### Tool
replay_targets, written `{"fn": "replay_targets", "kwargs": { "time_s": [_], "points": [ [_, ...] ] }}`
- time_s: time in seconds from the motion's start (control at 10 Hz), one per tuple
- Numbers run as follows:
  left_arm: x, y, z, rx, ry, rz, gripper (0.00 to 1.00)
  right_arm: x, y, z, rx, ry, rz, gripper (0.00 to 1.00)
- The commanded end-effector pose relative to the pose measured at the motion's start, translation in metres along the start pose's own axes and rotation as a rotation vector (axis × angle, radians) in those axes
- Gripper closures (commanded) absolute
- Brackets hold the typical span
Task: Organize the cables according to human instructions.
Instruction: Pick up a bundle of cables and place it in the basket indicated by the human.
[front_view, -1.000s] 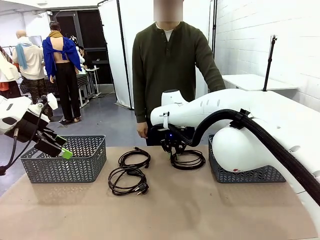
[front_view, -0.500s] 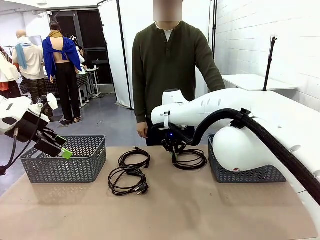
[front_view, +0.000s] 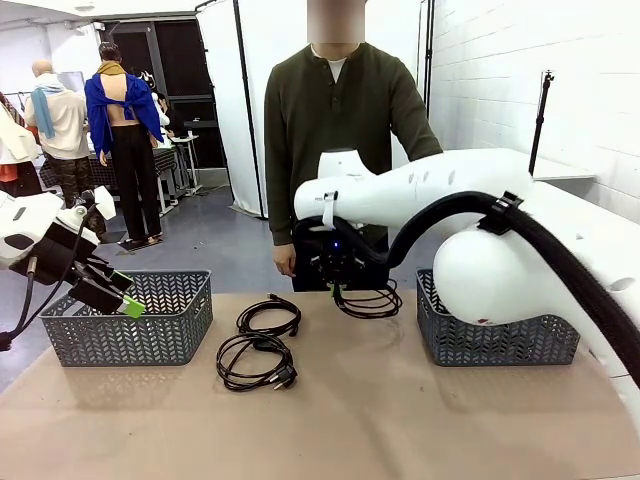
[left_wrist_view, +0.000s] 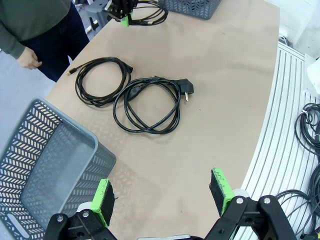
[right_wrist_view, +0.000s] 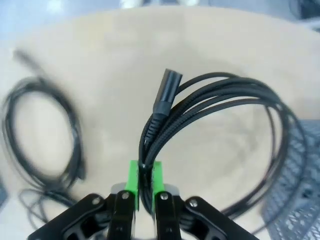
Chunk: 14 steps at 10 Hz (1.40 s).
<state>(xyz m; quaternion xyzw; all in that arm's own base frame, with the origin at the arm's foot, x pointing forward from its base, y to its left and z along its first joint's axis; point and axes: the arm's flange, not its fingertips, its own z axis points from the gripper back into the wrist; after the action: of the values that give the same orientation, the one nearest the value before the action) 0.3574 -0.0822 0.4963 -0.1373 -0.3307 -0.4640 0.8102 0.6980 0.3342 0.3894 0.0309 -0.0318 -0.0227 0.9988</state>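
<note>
The left gripper (left_wrist_view: 162, 200) hovers with its jaws spread wide and nothing between them. A grey basket (left_wrist_view: 45, 165) sits just below and to one side of it. Ahead of it, two coiled cables lie side by side on the table (front_view: 400, 420): a smaller loop (front_view: 246, 320) farther out and a larger cord with a plug (left_wrist_view: 186, 89) nearer. Beyond them, close to the person (front_view: 335, 130), the right gripper (right_wrist_view: 144, 175) is pinched tight on a third coiled cable (right_wrist_view: 155, 120). The loop fans out beyond its fingertips, with another basket (front_view: 495, 340) off to its side.
</note>
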Motion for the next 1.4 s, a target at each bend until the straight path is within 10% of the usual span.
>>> {"fn": "replay_targets", "kwargs": {
  "time_s": [0.0,0.6,1.3],
  "points": [
    [-0.002,0.004,0.000,-0.013,-0.009,-0.008,0.00,-0.026,-0.013,0.019,-0.011,0.098,0.243,1.00],
    [-0.002,0.004,0.000,-0.013,-0.009,-0.008,0.00,-0.085,-0.057,0.091,-0.069,0.081,0.863,1.00],
    [-0.002,0.004,0.000,-0.013,-0.009,-0.008,0.00,-0.070,-0.047,0.101,-0.072,0.102,0.856,1.00]
  ]
}}
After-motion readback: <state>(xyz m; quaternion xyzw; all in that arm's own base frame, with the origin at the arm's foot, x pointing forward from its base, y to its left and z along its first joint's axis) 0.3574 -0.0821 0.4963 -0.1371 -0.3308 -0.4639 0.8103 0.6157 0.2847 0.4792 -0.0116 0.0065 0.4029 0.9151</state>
